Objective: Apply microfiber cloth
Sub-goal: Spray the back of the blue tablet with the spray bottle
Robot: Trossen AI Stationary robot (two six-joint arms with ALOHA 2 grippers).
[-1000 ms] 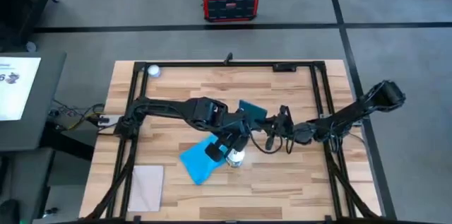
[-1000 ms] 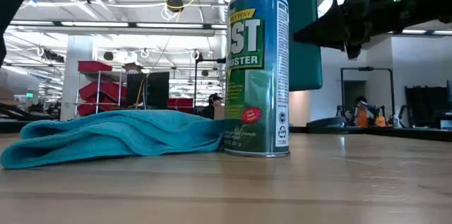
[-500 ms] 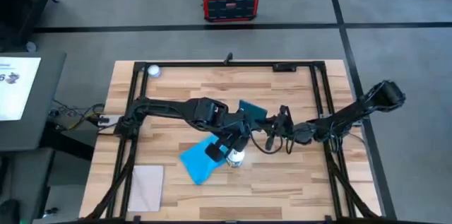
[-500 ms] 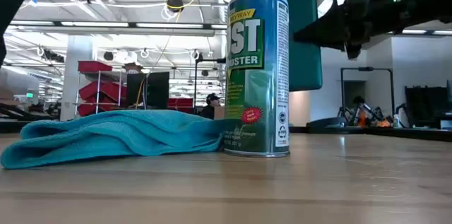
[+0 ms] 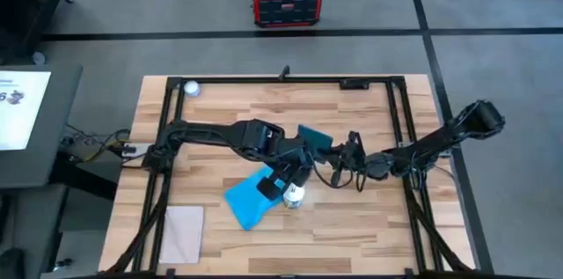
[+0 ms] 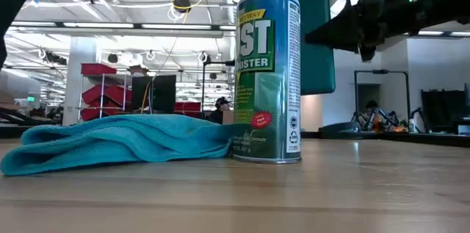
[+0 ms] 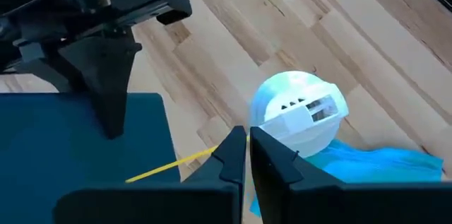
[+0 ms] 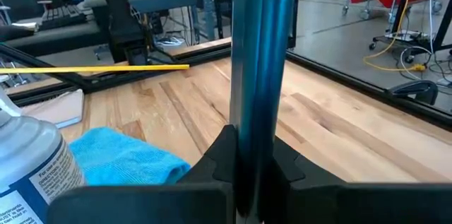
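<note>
Beside the spray can (image 5: 296, 194), touching it, the microfiber cloth (image 5: 249, 200) lies crumpled on the counter (image 5: 220, 112). Above the can, the left claw (image 7: 246, 155), nearer the cloth, is pressed together and empty. The tablet (image 5: 314, 137) is clamped in the right claw (image 8: 253, 155), beyond the can from the cloth.

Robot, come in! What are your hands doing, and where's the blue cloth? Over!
Right gripper shut on tablet, held off the table. Left gripper shut, empty, above spray can. Microfiber cloth crumpled on table, touching the can.
</note>
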